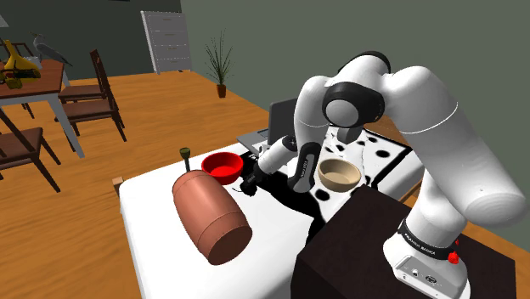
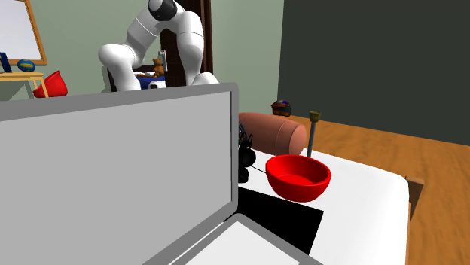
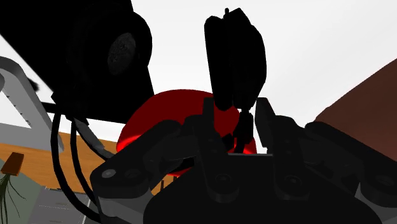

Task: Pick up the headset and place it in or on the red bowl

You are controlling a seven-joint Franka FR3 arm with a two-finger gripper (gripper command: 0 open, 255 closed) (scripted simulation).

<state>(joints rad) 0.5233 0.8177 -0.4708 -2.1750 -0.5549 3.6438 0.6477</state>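
Observation:
The black headset [image 3: 108, 60] hangs close in front of the wrist camera, with two ear cups and loose cables. My gripper [image 3: 236, 119] is shut on a thin part of it beside the narrower ear cup [image 3: 234, 54]. Right behind it is the red bowl [image 3: 175, 111]. In the shoulder view the gripper [image 1: 252, 173] holds the headset [image 1: 247, 185] low over the white table [image 1: 161, 246], just to the right of the red bowl [image 1: 222, 166]. In the second exterior view the headset [image 2: 245, 156] shows past the laptop screen's edge, left of the red bowl [image 2: 298, 177].
A big brown barrel [image 1: 211, 217] lies on its side near the bowl, with a small dark peg [image 1: 183, 156] behind it. A tan bowl [image 1: 340, 176] and an open grey laptop [image 1: 270, 127] sit beside the arm. The laptop's screen [image 2: 113, 181] hides much of the second exterior view. Chairs [image 1: 93, 102] stand far off.

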